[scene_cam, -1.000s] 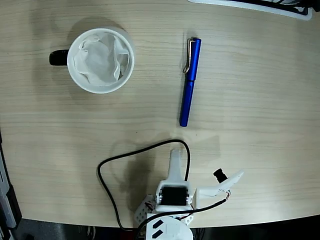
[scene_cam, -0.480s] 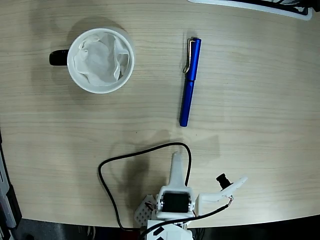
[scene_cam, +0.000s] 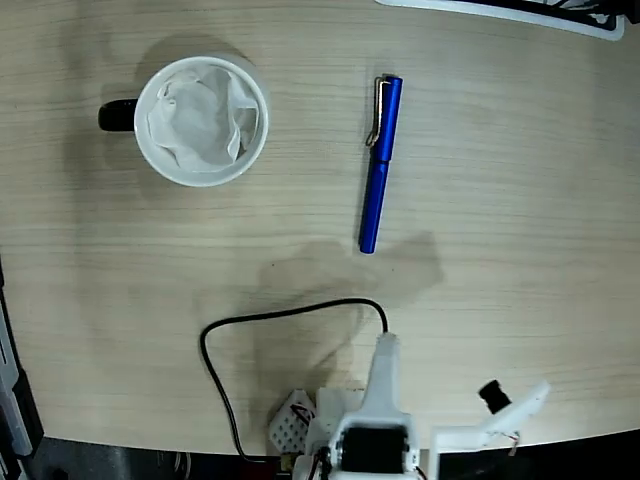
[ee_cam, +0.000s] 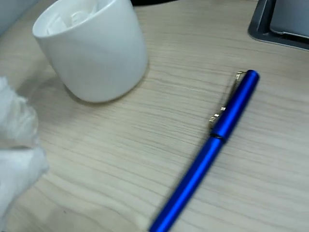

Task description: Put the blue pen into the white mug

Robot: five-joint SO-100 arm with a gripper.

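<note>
**A:** What is the biggest thing here?

**B:** The wooden table [scene_cam: 520, 180]. It has a pale grain, and everything sits on it.

**A:** And after that?

**B:** The white robot arm [scene_cam: 378, 420] at the bottom edge of the fixed view. A black cable [scene_cam: 262, 318] loops out from it across the table. The claw cannot be made out clearly, so nobody can tell if it is released or clenched. It holds nothing that shows.

**A:** Where is the white mug [scene_cam: 201, 121]?

**B:** At the upper left in the fixed view, standing upright. Its black handle [scene_cam: 117, 116] points left, and crumpled white paper [scene_cam: 200, 118] fills the inside.

**A:** And the blue pen [scene_cam: 380, 165]?

**B:** It lies flat on the table, well apart from the mug, to the mug's right. Its silver clip [scene_cam: 376, 112] is at the far end. The arm is not touching it.

**A:** What does the wrist view show?

**B:** The mug [ee_cam: 94, 48] at the upper left, the pen [ee_cam: 212, 145] slanting across the right, and a blurry white shape [ee_cam: 17, 154] on the left edge.
</note>
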